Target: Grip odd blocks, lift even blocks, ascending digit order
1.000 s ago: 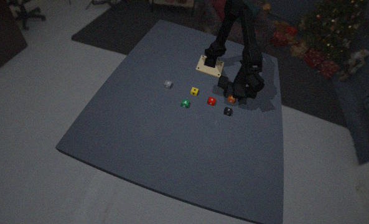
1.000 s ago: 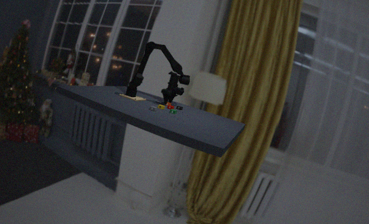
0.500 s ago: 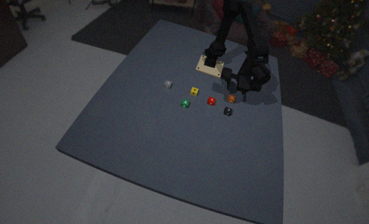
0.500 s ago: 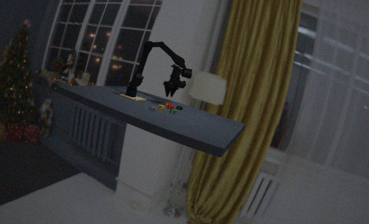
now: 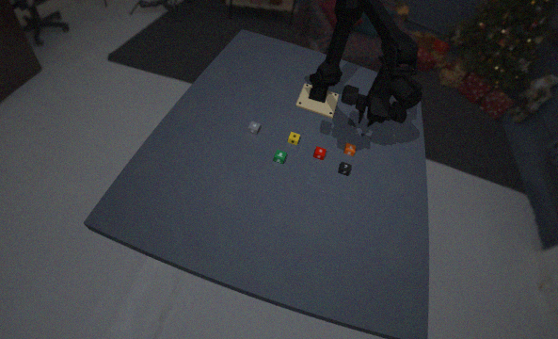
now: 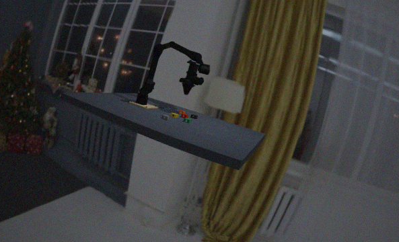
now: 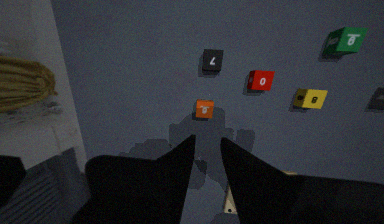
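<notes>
Evidently, the tapered black tool [image 5: 364, 123] [image 6: 186, 93] [image 7: 208, 140] hangs partly spread above the matte table [image 5: 241, 217] [image 6: 216, 134] [image 7: 133, 90].

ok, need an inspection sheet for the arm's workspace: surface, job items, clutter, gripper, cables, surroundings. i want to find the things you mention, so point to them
Surface: blue-grey tabletop [image 5: 213, 198] [image 6: 216, 134] [image 7: 118, 50]; dim light, arm's shadow across part.
Job's things: red block [image 5: 320, 153] [image 6: 184, 115] [image 7: 261, 80] reads 0, black block [image 5: 344, 169] [image 6: 194, 116] [image 7: 212, 60] reads 7; orange block [image 5: 350, 150] [image 6: 182, 112] [image 7: 204, 109], yellow block [image 5: 294, 138] [image 6: 174, 115] [image 7: 313, 99], green block [image 5: 279, 156] [image 6: 187, 120] [image 7: 347, 41] and grey block [image 5: 254, 127] [image 6: 165, 117] [image 7: 379, 98] too blurred to read surely. All six stand apart.
Clutter: nothing seen.
Gripper [image 5: 364, 123] [image 6: 186, 93] [image 7: 208, 140]: raised above the tabletop, fingers partly open, nothing between them.
Cables: nothing seen.
Surroundings: Christmas tree [image 5: 500, 47] [image 6: 11, 84], yellow curtain [image 6: 273, 101] [image 7: 18, 85], lampshade [image 6: 224, 94].
</notes>
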